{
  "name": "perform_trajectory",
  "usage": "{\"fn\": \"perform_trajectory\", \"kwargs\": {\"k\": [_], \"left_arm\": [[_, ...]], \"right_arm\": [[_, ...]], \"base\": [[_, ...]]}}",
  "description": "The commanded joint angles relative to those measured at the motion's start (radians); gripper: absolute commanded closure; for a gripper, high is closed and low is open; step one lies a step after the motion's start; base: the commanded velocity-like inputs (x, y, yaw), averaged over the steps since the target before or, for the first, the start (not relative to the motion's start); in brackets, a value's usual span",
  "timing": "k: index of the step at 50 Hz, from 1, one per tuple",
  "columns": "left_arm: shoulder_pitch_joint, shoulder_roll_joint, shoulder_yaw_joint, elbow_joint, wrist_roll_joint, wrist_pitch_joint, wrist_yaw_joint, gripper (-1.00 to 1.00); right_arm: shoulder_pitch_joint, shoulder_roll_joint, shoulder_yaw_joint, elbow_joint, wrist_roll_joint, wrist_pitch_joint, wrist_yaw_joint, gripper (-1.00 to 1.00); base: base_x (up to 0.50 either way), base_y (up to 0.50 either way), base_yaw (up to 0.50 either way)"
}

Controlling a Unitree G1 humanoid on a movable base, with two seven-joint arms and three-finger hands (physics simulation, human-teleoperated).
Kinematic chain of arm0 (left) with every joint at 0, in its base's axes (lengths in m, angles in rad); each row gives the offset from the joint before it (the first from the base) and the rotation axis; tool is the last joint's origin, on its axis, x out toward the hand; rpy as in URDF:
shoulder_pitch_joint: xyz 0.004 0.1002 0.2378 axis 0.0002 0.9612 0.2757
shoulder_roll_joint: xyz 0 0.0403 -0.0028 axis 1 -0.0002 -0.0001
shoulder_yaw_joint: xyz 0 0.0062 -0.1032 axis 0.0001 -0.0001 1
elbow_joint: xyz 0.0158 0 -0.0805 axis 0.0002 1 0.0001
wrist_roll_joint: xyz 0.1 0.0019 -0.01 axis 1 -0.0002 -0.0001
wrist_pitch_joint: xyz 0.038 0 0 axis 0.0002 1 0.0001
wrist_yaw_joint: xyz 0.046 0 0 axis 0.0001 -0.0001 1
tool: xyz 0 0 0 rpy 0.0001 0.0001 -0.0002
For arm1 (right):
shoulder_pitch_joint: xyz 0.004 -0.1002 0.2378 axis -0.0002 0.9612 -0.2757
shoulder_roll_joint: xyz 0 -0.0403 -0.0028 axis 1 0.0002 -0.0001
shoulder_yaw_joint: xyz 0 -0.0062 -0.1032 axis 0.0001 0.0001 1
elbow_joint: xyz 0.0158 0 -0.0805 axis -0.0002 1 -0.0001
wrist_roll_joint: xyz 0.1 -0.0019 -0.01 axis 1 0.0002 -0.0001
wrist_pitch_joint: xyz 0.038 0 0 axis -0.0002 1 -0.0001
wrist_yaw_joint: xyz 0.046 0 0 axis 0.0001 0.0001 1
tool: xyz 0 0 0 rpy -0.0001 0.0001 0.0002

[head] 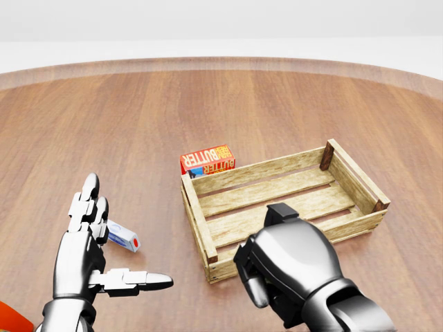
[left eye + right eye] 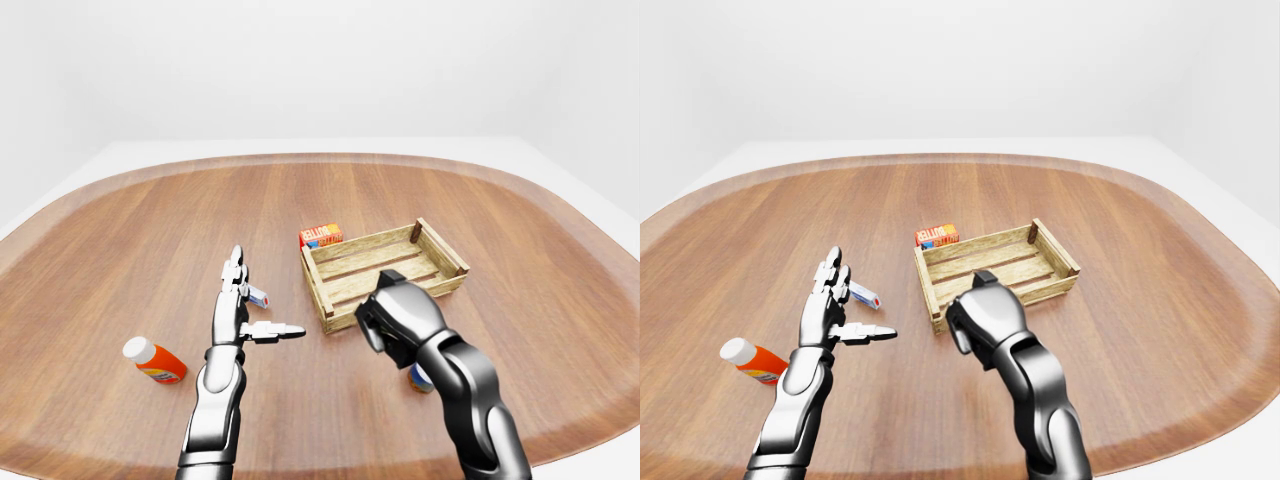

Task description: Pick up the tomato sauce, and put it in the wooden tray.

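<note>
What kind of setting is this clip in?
Likely a bare simulated tabletop test scene: a large rounded wooden table in blank white surroundings, holding a wooden tray, a butter box and an orange bottle.

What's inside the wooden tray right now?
The wooden tray shows only bare slats. The right hand covers part of its lower edge in the head view, so that patch cannot be checked.
</note>
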Motion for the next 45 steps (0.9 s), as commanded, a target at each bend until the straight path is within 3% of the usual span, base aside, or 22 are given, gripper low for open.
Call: {"fn": "perform_trajectory", "kwargs": {"k": [1,26,36,43,45], "left_arm": [[-0.001,0.001,0.001,0.003,-0.001,-0.001,-0.001,-1.00],[0.004,-0.001,-0.001,-0.007,0.003,0.002,0.001,-1.00],[0.006,-0.001,-0.003,-0.011,0.004,0.005,0.002,-1.00],[0.007,-0.001,-0.002,-0.012,0.004,0.003,0.002,-1.00],[0.007,-0.001,-0.002,-0.011,0.003,0.002,0.002,-1.00]], "right_arm": [[-0.079,-0.001,-0.049,-0.066,0.025,0.030,0.064,1.00],[-0.417,-0.082,-0.146,0.180,0.139,0.062,0.049,1.00],[-0.579,-0.117,-0.155,0.380,0.186,0.047,-0.002,1.00],[-0.727,-0.145,-0.150,0.666,0.219,-0.002,-0.118,1.00],[-0.761,-0.153,-0.146,0.759,0.221,-0.002,-0.155,1.00]], "base": [[0.00,0.00,0.00],[0.00,0.00,0.00],[0.00,0.00,0.00],[0.00,0.00,0.00],[0.00,0.00,0.00]]}}
